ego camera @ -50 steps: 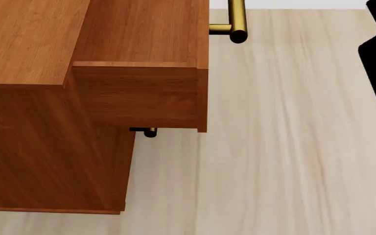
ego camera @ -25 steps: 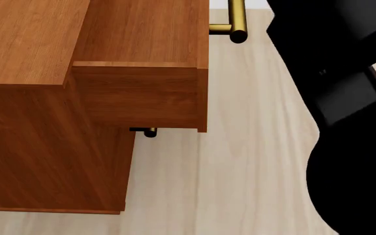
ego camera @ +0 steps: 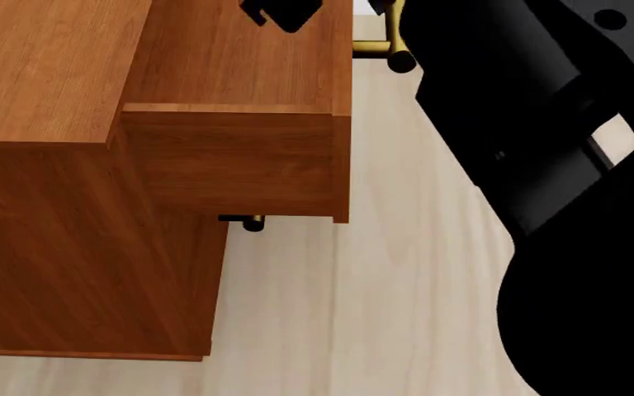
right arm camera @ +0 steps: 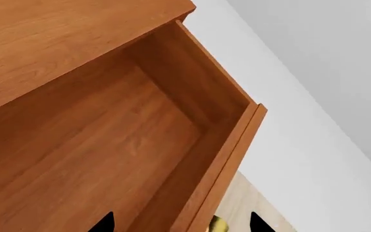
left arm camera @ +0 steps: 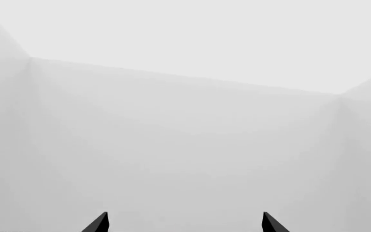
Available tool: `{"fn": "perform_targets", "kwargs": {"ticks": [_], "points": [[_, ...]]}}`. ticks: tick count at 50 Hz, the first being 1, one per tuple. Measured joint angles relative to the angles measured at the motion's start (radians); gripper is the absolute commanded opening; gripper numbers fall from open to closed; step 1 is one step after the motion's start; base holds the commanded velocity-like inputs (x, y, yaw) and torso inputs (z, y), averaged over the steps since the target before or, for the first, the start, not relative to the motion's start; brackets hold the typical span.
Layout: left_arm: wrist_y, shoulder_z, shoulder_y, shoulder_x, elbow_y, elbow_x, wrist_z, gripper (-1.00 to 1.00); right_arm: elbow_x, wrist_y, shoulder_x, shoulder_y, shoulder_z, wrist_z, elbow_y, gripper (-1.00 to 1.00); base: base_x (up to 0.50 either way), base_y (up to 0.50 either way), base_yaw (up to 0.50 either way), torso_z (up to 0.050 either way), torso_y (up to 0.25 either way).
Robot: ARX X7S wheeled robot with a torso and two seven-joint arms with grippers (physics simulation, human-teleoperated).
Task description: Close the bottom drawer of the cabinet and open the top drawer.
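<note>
The cabinet (ego camera: pixel 42 74) fills the left of the head view. Its top drawer (ego camera: pixel 240 157) stands pulled out, with its brass handle (ego camera: pixel 398 37) at the front. My right gripper (ego camera: pixel 278 15) hangs over that drawer, and my black right arm (ego camera: pixel 560 165) crosses the right side. In the right wrist view the right gripper (right arm camera: pixel 180 223) is open, its tips either side of the drawer's front panel (right arm camera: pixel 227 154) and near the handle (right arm camera: pixel 218 225), holding nothing. A lower handle end (ego camera: pixel 253 223) peeks out beneath; the bottom drawer itself is hidden. My left gripper (left arm camera: pixel 184 223) is open, facing bare walls.
Pale wood floor (ego camera: pixel 405 289) spreads to the right of the cabinet, partly covered by my right arm. The left wrist view shows only the light grey walls (left arm camera: pixel 185 121) and a room corner.
My right arm has swung in from the right edge and now reaches over the top drawer. The cabinet and its drawers have not moved.
</note>
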Motion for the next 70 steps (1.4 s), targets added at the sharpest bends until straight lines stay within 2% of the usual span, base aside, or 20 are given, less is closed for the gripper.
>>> {"fn": "perform_targets", "kwargs": {"ticks": [31, 70], "points": [[0.019, -0.007, 0.018, -0.014, -0.004, 0.002, 0.003, 1.00, -0.163, 0.062, -0.002, -0.015, 0.026, -0.080, 0.015, 1.00, 0.00, 0.00, 0.00, 0.000, -0.001], [0.029, -0.013, 0.019, -0.021, -0.002, -0.014, -0.004, 1.00, -0.381, 0.099, -0.002, -0.024, 0.058, -0.220, 0.196, 1.00, 0.00, 0.00, 0.00, 0.000, -0.001]]}}
